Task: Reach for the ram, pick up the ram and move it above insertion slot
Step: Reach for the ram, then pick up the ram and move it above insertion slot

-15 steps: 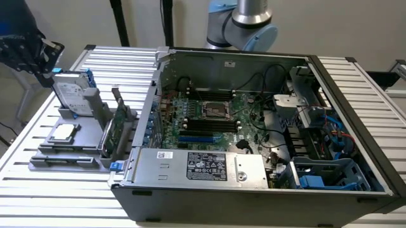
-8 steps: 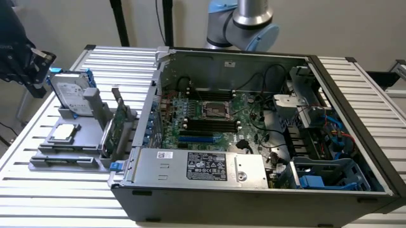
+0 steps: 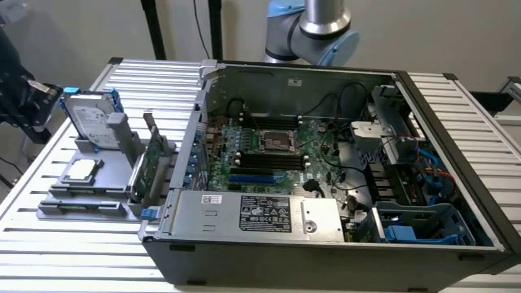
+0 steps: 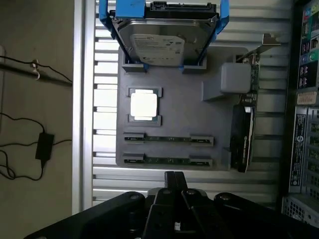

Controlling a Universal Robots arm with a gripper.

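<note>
Hovering pressed together, empty jaws face two ram sticks on one tray.

The gripper holds its fingers closed together.

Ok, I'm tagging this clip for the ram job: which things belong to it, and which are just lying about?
Job: hand; ram stick nearest it; second ram stick; motherboard memory slots.
Lying about: hard drive; processor chip; expansion card.
</note>
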